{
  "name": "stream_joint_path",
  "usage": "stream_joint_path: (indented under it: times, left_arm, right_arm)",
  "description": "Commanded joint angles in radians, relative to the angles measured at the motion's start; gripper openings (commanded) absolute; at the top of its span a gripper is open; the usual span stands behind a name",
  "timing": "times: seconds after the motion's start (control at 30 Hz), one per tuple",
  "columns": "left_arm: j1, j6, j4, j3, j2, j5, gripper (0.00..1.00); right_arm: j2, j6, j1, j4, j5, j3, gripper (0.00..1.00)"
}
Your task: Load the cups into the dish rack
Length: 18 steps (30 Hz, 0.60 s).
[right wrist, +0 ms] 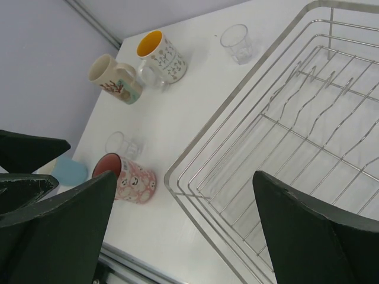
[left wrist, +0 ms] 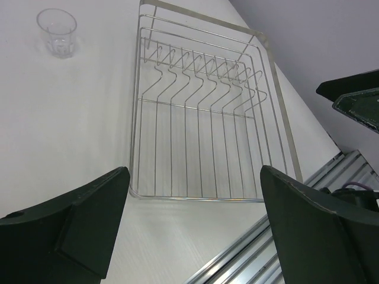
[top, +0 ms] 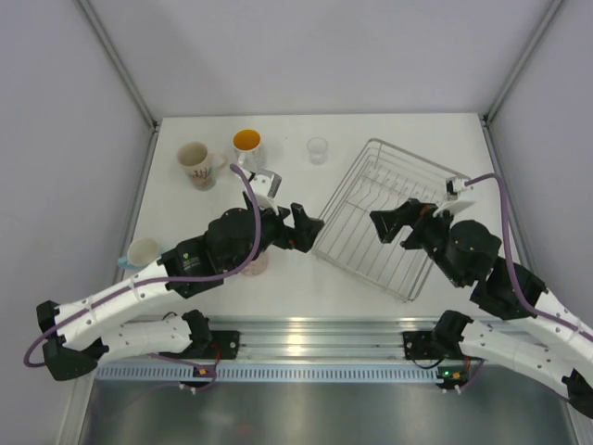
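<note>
Dish rack (top: 343,195): silver wire basket lying at an angle on the white table (top: 306,287), its row of plate slots toward its far end, nothing inside it. All cups stand on the table to the left of the dish rack. A clear glass (top: 318,149) is just off the rack's far-left corner. Farther left are the orange-inside mug (top: 247,144) and the cream patterned mug (top: 196,164). Off the rack's near-left corner stands the pink mug (right wrist: 131,180), partly hidden under the left arm in the top view. A second clear glass (right wrist: 121,144) is just beyond it, and the light blue cup (top: 142,252) is farthest from the rack. Left gripper (top: 310,224): just beside the rack's left edge, jaws spread wide, nothing between them. Right gripper (top: 382,222): above the rack's interior, jaws likewise spread wide and holding nothing.
</note>
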<state>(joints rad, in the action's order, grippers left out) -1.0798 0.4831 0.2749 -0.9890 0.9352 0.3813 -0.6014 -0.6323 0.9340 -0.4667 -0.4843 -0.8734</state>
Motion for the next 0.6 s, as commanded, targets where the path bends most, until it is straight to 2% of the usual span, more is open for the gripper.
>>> stream_joint_path:
  times: [0.0,0.3,0.57]
  left_arm:
    - [0.000,0.011,0.006,-0.008,-0.021,0.018,0.97]
    - [0.000,0.003,0.036,-0.028,0.016,0.106,0.98]
    - [0.001,-0.009,0.161,-0.128,0.166,0.234,0.98]
  right_arm:
    - [0.012,-0.004,0.009,-0.007,-0.045,-0.010,0.99]
    - [0.022,-0.029,0.009,-0.009,-0.053,0.030,0.99]
    - [0.041,-0.049,0.009,-0.003,-0.042,0.063,0.99]
